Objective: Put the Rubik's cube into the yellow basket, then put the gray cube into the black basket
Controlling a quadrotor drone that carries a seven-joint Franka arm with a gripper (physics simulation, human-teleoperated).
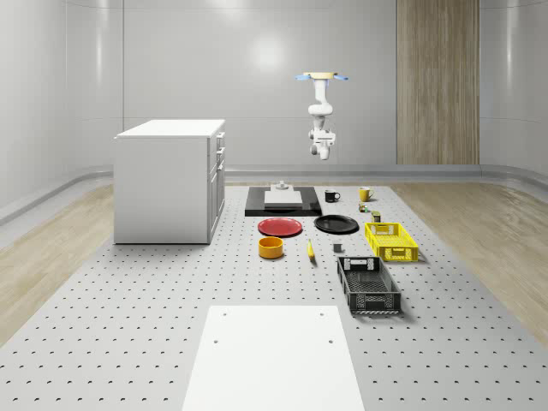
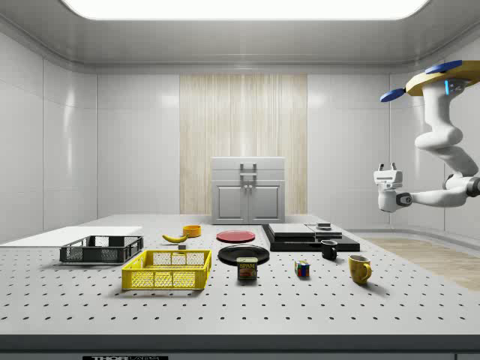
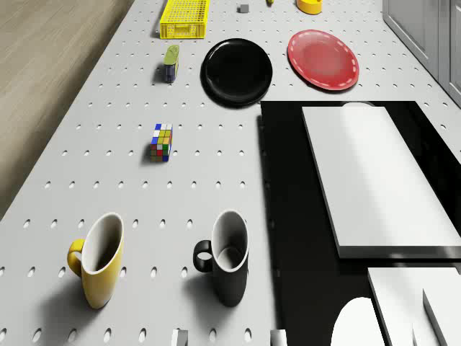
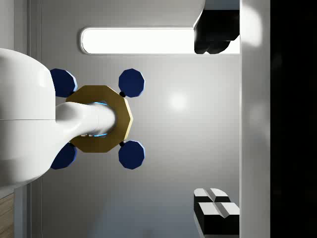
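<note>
Still step one: drone (image 2: pixel 442 75) hovering high past tabletop's (image 1: pixel 171 282) far end, gripper (image 2: pixel 386 177) holding nothing, finger state, can't tell. Next: descending to Rubik's cube (image 3: pixel 162 142), then yellow basket (image 1: pixel 390 241).

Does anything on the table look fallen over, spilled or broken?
Nothing stands out. Both mugs stand upright, the Rubik's cube sits flat on the table, and the yellow basket and black basket stand level. The drone hovers above the table's far end, gripper in the air.
</note>
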